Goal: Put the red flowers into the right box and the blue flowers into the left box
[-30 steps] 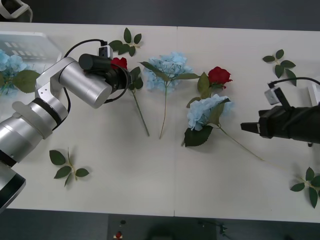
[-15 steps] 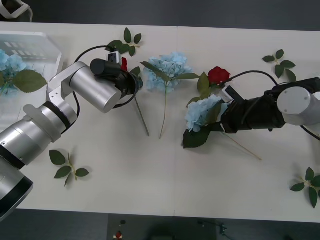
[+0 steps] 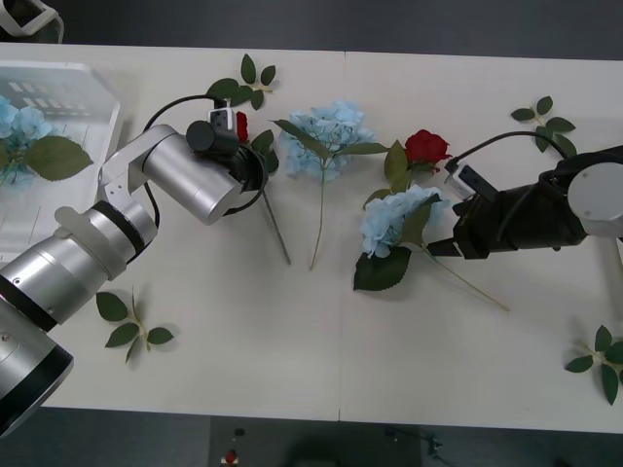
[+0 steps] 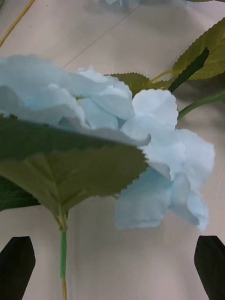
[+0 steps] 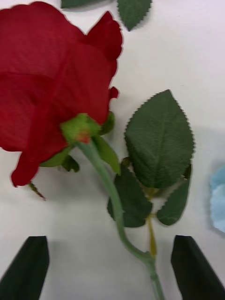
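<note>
- Table [image 3: 292, 341]: white top, seam down the middle; carries all the flowers and loose leaf sprigs [image 3: 131, 326].
- Left gripper [image 5: 112, 262]: jaws open, the two dark fingertips [image 5: 28, 267] stand apart on either side of a rose stem. In the front view the gripper itself is hidden behind the silver forearm and wrist of the left arm [image 3: 185, 180], toward the table's far edge, left of the seam.
- Red flowers: one rose [image 5: 51, 89] lies on the table just ahead of the left gripper, head large in the left wrist view, stem running between the fingertips, not clamped. From the front only a sliver of its red head [image 3: 241, 125] shows past the wrist. A second rose [image 3: 426, 147] lies right of the seam, fully visible, its stem covered by the hydrangea beside it.
- Right gripper [image 4: 112, 267]: jaws open, fingertips wide apart at the hydrangea's stem; no contact visible. From the front the fingertips show, sticking out left from its black body [image 3: 487, 229].
- Blue flowers: one hydrangea [image 3: 394, 219] just right of the seam, directly before the right gripper; one [image 3: 326, 136] near the far edge at mid-table; a third [image 3: 15, 122] inside the left box, cut off by the picture's edge.
- Left box [image 3: 83, 83]: at the table's far left corner, partly cut off.
</note>
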Available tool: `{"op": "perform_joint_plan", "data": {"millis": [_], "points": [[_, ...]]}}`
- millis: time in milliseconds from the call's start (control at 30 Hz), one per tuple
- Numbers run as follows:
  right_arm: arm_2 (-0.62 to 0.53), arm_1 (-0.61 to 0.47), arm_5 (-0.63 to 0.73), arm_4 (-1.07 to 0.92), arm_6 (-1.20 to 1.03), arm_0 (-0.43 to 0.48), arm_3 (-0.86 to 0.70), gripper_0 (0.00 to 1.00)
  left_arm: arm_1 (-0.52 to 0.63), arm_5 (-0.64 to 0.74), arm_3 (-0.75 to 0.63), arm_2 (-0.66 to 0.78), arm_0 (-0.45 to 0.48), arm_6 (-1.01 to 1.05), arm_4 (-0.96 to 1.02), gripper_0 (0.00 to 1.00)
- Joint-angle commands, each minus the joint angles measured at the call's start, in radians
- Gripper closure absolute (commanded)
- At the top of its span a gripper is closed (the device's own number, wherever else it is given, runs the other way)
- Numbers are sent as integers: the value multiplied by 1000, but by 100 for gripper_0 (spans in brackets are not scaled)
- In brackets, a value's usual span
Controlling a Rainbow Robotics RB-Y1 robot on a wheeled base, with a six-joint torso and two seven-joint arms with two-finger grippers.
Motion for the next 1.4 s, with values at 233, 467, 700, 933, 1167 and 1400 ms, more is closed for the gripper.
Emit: {"op": "perform_joint_plan", "data": {"millis": [233, 467, 700, 933, 1167, 1400], "points": [[-2, -89, -43, 0, 28, 86, -150, 0, -4, 0, 20, 13, -30, -5, -38, 94], [-2, -55, -78, 21, 32, 108, -158, 0, -4, 0, 21, 13, -30, -5, -38, 100], [-2, 9, -126, 75, 31, 108, -115, 0, -6, -1, 14, 13, -30, -5, -36, 8], [-2, 29, -141, 89, 31, 109, -105, 100, -1, -3, -14, 15, -30, 8, -36, 0], [-2, 31, -141, 89, 34, 109, -104, 100, 0, -14, -31, 18, -31, 17, -44, 0], [-2, 31, -141, 89, 34, 109, -104, 100, -3, -26, 5, -5, -30, 17, -52, 0]]}}
